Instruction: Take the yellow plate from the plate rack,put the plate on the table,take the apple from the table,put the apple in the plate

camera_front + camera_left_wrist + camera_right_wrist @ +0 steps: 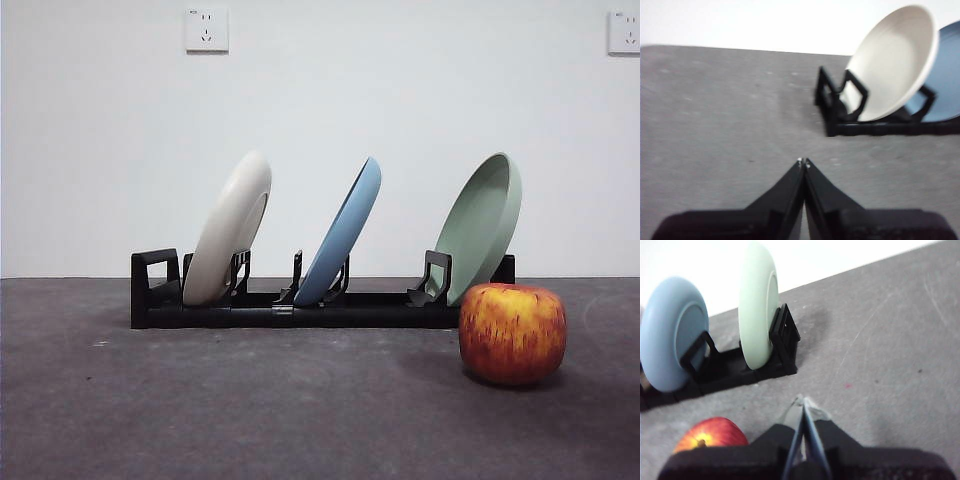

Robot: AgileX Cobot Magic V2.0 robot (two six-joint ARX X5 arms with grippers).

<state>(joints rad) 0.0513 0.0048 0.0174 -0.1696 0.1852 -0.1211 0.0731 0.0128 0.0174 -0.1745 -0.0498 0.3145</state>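
The cream yellow plate (229, 228) leans in the black plate rack (300, 305), at the end farthest from the red-yellow apple (512, 333). Left gripper (803, 162) and right gripper (803, 401) are both closed, holding nothing.

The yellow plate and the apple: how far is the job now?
Nothing is done yet. The yellow plate leans in the plate rack, and the apple sits on the table. Nothing is in hand: the left gripper and right gripper are shut and empty. All four steps remain.

Even bright light; soft, blurred wrist views.
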